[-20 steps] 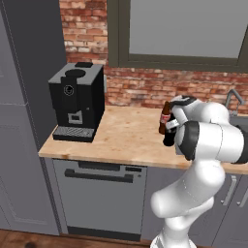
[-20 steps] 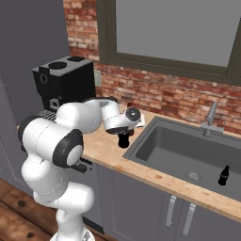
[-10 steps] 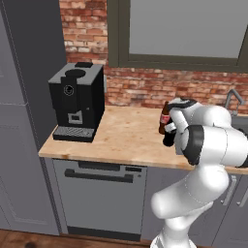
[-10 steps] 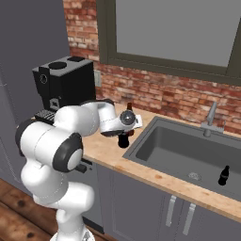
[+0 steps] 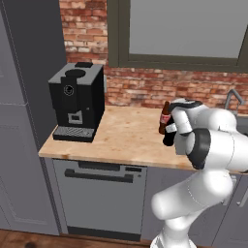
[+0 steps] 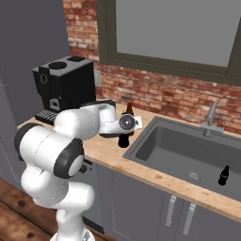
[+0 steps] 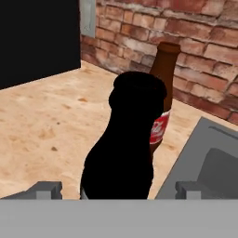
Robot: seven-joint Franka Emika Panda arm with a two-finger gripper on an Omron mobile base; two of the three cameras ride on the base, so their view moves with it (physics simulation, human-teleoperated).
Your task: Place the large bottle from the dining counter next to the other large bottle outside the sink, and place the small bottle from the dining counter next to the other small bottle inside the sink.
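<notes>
Large bottle point(image 7: 122, 153), dark and rigid, sits between the claw point(image 7: 118, 190) fingertips, upright on the surface point(image 5: 121, 138) just left of the sink point(image 6: 188, 155), beside the brown red-labelled bottle point(image 7: 162, 102). Claw looks open around its lower body, with gaps on both sides. Likely smooth, fairly heavy, tippy; hold low on the wide body, not the neck. Small bottle point(image 6: 224, 175) stands inside the sink.
</notes>
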